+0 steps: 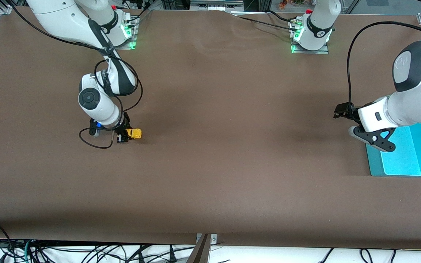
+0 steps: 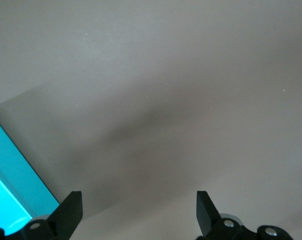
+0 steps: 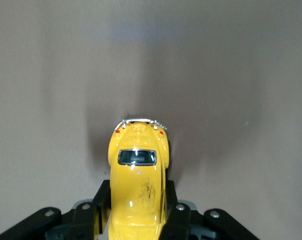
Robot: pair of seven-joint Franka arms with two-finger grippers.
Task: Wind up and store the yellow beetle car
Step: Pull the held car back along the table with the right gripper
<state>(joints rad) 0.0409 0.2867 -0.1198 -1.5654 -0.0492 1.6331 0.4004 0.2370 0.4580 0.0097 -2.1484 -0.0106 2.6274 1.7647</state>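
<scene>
Right gripper (image 1: pixel 127 136) is down at the table (image 1: pixel 210 153), toward my right arm's end of it, clamped on the yellow beetle car (image 1: pixel 135 133). Right wrist view: the car (image 3: pixel 137 185) sits between my two fingers (image 3: pixel 93 212), one pressed on each flank, body gripped around its middle. The end with the dark window and chrome bumper sticks out past the fingertips; the other end is tucked back toward the palm and hidden. Roof faces up to the wrist camera, some dark scuffing on the paint. In the front view the car pokes out of the gripper toward the table's middle, low against the brown surface. I can't tell whether the wheels are touching the table or just off it.

Left gripper (image 1: pixel 373 140) waits at my left arm's end, hanging over the edge of the cyan bin (image 1: pixel 420 155) that faces the table's middle. Fingers spread wide, nothing between them. Left wrist view shows both fingertips (image 2: pixel 70 210) apart with bare brown table in the gap and a corner of the bin (image 2: pixel 10 175) off to one side.

Bin: shallow, open top. The visible part of the floor holds nothing; my left arm covers the part farthest from the front camera. Car and bin are well apart, at different ends of the table.
</scene>
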